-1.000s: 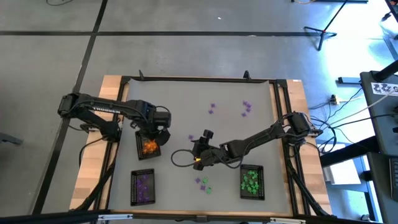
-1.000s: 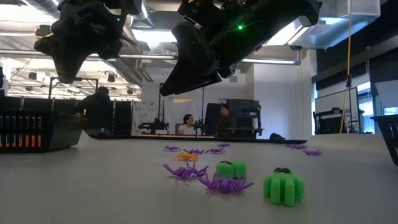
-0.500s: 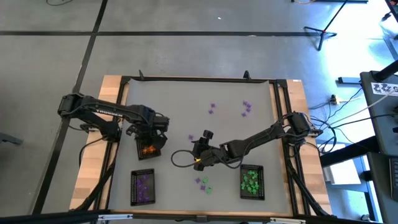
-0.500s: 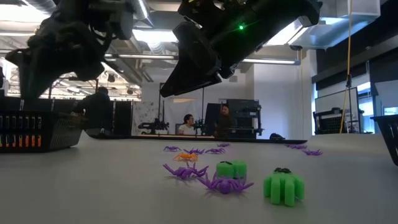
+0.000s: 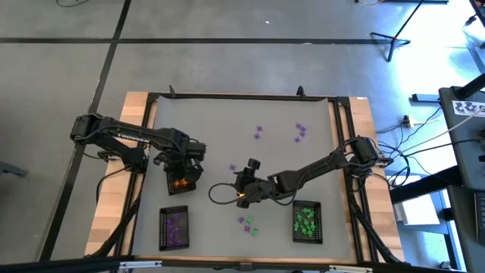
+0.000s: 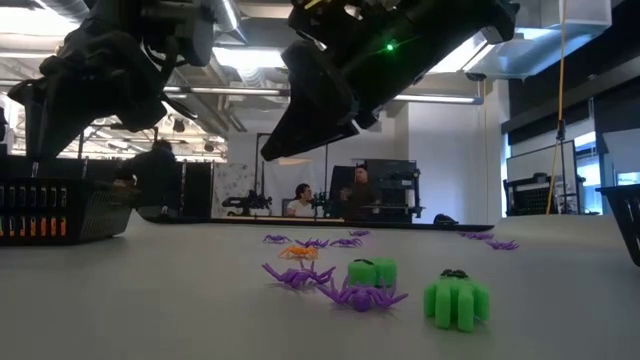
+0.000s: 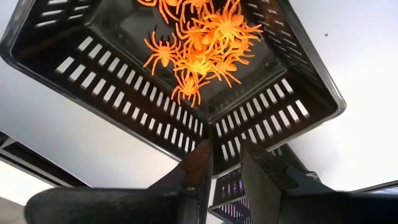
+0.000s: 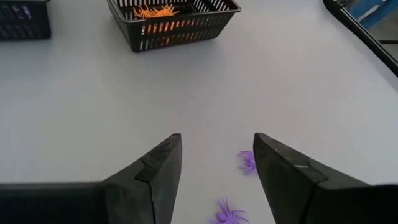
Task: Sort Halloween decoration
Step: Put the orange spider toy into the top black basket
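Orange spider trinkets lie heaped in a black mesh tray on the table's left side. My left gripper hangs just above that tray's corner, fingers pointing down and slightly open, touching nothing. My right gripper hovers open above mid-table, tilted downward and pointing toward the orange tray. Two purple spiders lie on the table below it. One orange trinket lies loose near purple ones and green ones.
Near the table's near edge stand a tray of purple trinkets and a tray of green ones. Loose purple trinkets lie toward the far side. People sit in the room beyond the table.
My left gripper has turned and swung lower over the orange tray, shifting a little toward the table's left, and its fingers now point down at the tray's corner. The right arm and the trinkets on the table have stayed where they were.
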### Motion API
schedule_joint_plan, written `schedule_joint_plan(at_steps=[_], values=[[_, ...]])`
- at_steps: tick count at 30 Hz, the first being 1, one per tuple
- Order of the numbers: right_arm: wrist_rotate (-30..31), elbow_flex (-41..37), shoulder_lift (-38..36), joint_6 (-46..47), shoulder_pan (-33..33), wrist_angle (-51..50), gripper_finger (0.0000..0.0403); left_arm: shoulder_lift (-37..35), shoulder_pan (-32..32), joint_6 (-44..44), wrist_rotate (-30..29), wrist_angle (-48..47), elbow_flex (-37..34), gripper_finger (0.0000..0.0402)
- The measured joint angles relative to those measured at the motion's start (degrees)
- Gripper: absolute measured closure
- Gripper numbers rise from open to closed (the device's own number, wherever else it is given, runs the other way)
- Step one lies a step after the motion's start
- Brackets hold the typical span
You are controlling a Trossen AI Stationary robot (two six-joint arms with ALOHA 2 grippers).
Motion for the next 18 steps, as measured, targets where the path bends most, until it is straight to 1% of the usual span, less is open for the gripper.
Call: schedule_joint_plan(at_steps=[16,18], values=[[-0.92,0.00,0.00,0.16,0.00,-0.20,0.0204,-0.02,0.00,-0.05,-0.22,0.10,0.00,0.0327],[-0.92,0.00,0.00,0.16,0.00,-0.24,0.0204,-0.02,-0.04,-0.40,-3.19,0.68,0.00,0.0327]])
